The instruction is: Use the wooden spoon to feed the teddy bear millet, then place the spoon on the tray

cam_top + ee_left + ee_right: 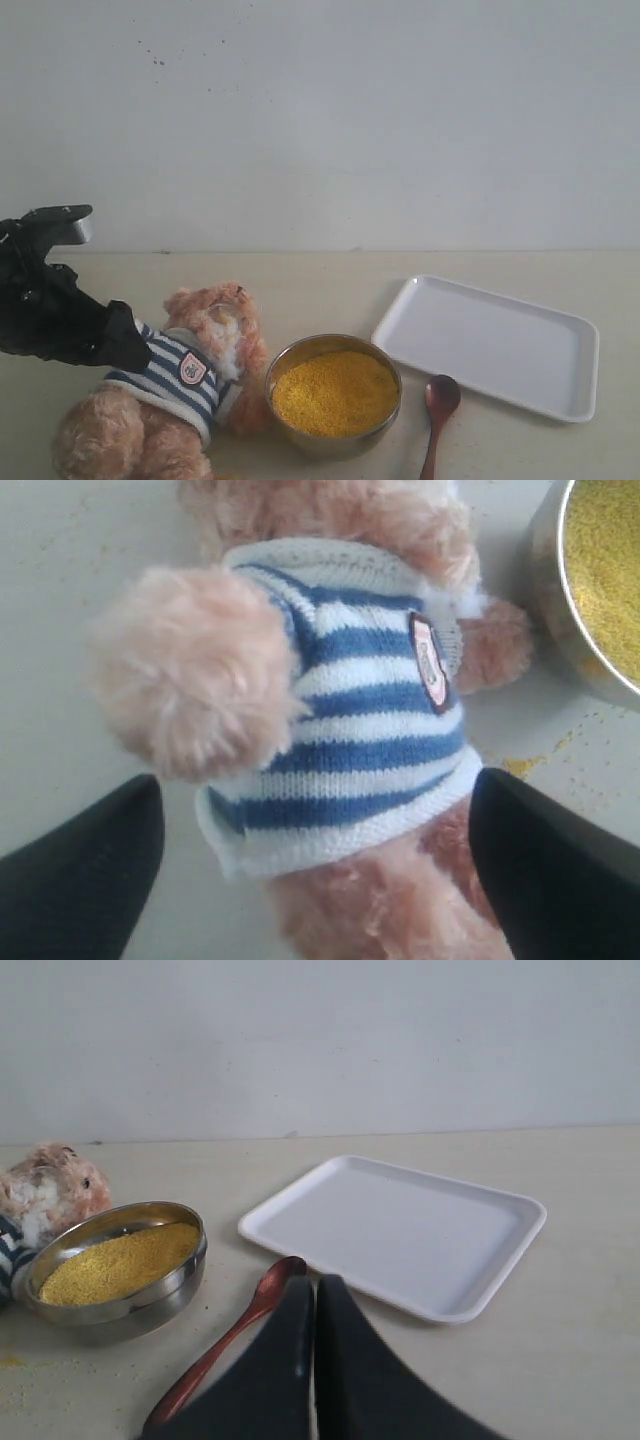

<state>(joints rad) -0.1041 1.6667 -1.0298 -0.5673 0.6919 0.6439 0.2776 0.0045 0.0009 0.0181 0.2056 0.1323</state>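
Note:
The teddy bear [190, 370] sits at the front left in its navy-and-white striped shirt. My left gripper [318, 790] is open wide, one black finger [85, 875] on each side of the bear's waist [370, 780]. Right of the bear stands the metal bowl [290, 362] heaped with yellow millet [335, 392]. The wooden spoon [438, 400] lies on the table between the bowl and the white tray [487, 343]. My right gripper [314, 1285] is shut with nothing in it, held well above the table, higher than the spoon [230, 1335].
A few spilled millet grains [525, 765] lie on the table by the bear's side. A plain wall runs along the back of the table. The left arm [45, 310] reaches in from the left edge.

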